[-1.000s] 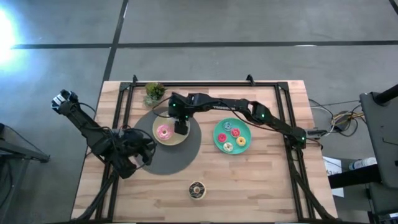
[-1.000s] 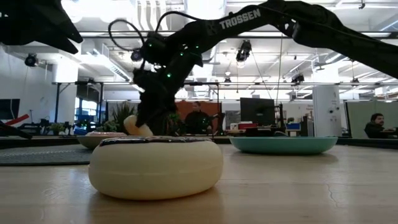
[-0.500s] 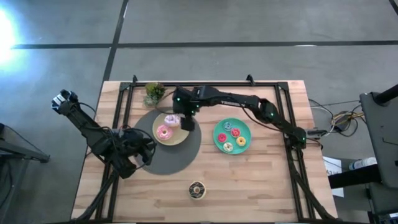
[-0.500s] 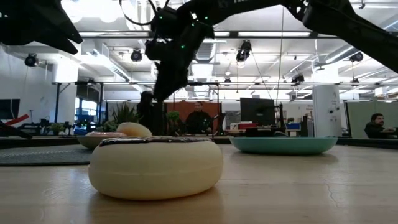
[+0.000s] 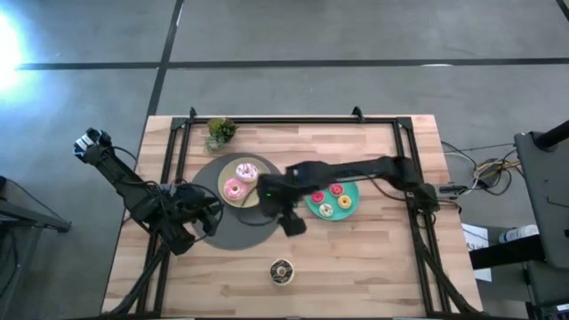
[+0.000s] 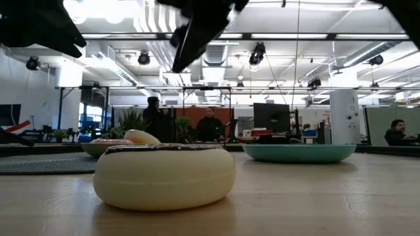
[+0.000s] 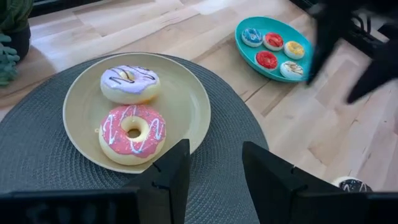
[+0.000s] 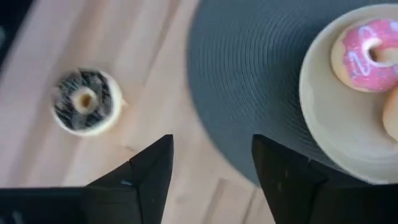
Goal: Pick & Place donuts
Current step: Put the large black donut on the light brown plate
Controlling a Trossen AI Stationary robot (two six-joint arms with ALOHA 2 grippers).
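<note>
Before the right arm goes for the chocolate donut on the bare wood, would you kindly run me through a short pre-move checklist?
1. Right end effector empty, fingers apart: ok.
2. Chocolate-iced donut alone on the wooden table, nothing touching it: ok.
3. Lilac sprinkled donut and pink iced donut already resting on the round beige plate: ok.
4. Room left on that plate for a third large donut: cannot tell, looks tight.
5. Left end effector parked open over the grey woven mat, away from the target: ok.
6. Mini donuts sit inside the teal plate: ok.
</note>
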